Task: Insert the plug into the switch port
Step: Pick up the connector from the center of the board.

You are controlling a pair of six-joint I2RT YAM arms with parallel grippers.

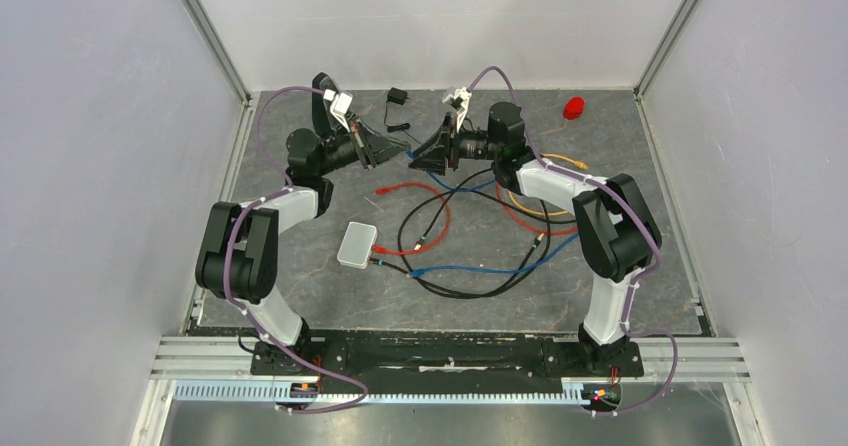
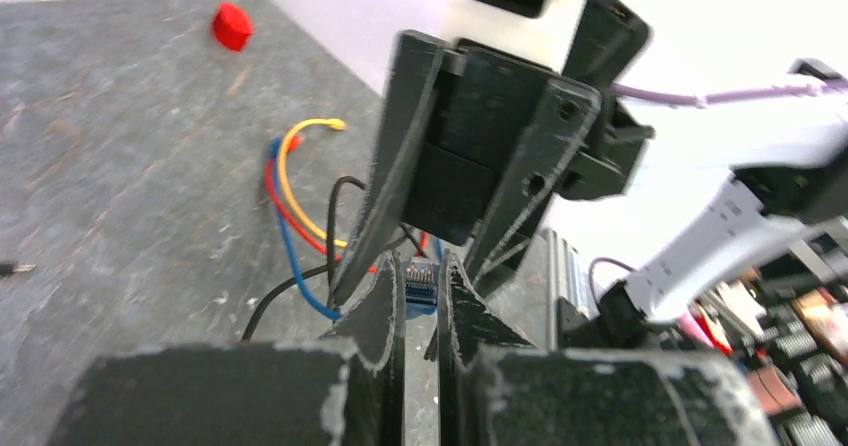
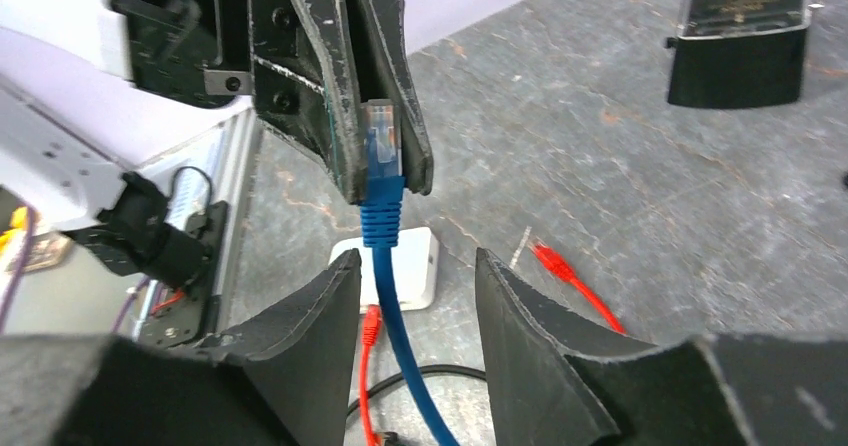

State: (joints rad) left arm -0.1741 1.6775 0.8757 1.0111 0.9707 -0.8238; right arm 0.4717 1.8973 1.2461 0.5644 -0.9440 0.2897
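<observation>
the switch, a small flat pale grey-white box with rounded corners (image 1: 357,245), lies on the grey table (image 1: 330,296) at the left, well below the raised grippers; we cannot make out its port from here. the left gripper (image 2: 422,271) is clamped on the plug, a clear plastic connector with a blue rubber boot (image 3: 383,161), its boot sticking out past the fingertips. the blue cable (image 3: 400,346) hangs between the parted fingers of the right gripper (image 3: 415,261), which touch nothing. we judge the plug light, stiff, brittle at its latch, and the cable springy. the boot looks the better hold, leaving the clear tip free.
</observation>
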